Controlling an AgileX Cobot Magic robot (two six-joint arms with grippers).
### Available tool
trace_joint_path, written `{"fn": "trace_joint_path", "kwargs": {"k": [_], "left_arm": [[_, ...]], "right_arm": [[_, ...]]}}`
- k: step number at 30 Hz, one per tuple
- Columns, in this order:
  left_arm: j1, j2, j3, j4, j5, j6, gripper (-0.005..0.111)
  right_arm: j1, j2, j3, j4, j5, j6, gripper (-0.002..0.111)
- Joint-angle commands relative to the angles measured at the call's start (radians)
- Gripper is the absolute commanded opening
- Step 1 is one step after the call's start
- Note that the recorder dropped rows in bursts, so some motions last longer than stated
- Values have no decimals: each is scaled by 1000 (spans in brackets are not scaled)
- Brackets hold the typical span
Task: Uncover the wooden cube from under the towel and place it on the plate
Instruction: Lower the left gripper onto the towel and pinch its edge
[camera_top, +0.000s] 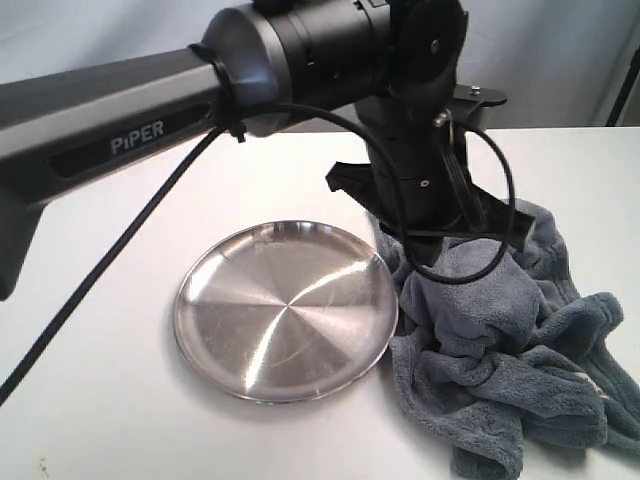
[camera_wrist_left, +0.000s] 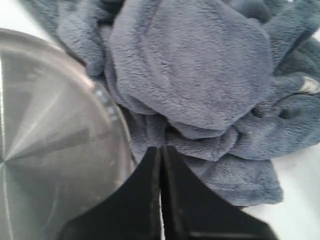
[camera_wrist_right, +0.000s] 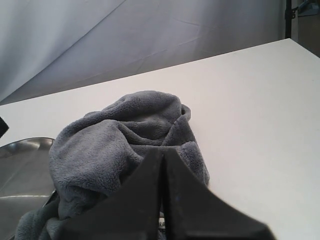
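The plate (camera_top: 285, 310) is seen lying flat and face up on the white table (camera_top: 110, 410), at about 8 o'clock from the centre of the exterior view. Being round, it shows no long axis.

The towel (camera_top: 500, 340) is heaped in loose folds at 3 o'clock of the plate, and its edge is laid against the plate's rim. The heap's long axis is stretched from about 11 o'clock, under the wrist, to about 5 o'clock, towards the lower corner of that view. In the right wrist view the towel (camera_wrist_right: 125, 140) is bunched into a raised mound.

The wooden cube is not seen in any view, so neither its place nor its heading can be told.

The left arm (camera_top: 300, 50) is reached across from 9 o'clock and bent down over the far end of the towel. The left gripper (camera_wrist_left: 161, 150) is pressed together, its tips in the air above the towel, beside the plate's rim; no cloth is seen caught between them. The right gripper (camera_wrist_right: 162, 152) is likewise pressed together, pointed at the mound, with only a thin seam between its fingers.
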Motion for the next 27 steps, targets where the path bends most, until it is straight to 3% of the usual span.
{"fn": "trace_joint_path", "kwargs": {"k": [1, 9, 14, 27], "left_arm": [[-10, -34, 64, 15, 8, -1, 0], [-73, -43, 241, 79, 8, -17, 0], [-75, -43, 334, 59, -207, -99, 0], [-75, -4, 352, -15, -277, -100, 8]], "right_arm": [[0, -6, 3, 5, 12, 4, 3], [0, -6, 3, 5, 12, 4, 3], [0, -6, 3, 5, 12, 4, 3], [0, -6, 3, 5, 12, 4, 3]]}}
